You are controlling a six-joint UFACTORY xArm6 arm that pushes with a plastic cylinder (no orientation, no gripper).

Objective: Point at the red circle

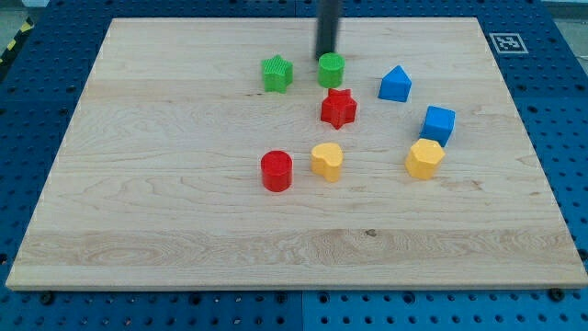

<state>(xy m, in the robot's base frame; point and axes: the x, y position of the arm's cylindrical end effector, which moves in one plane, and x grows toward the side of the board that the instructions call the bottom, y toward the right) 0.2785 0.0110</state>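
The red circle (pixel 276 171) is a short red cylinder a little below and left of the board's middle. My tip (pixel 326 56) comes down from the view's top and ends just above the green circle (pixel 332 70), touching or nearly touching its far side. The tip is well above and to the right of the red circle, with the red star (pixel 338 108) between them.
A green star (pixel 277 74) lies left of the green circle. A yellow heart (pixel 326 160) sits right of the red circle. A blue triangular block (pixel 395 84), a blue cube (pixel 438 124) and a yellow hexagon (pixel 424 158) lie to the right. The wooden board (pixel 165 230) rests on a blue pegboard table.
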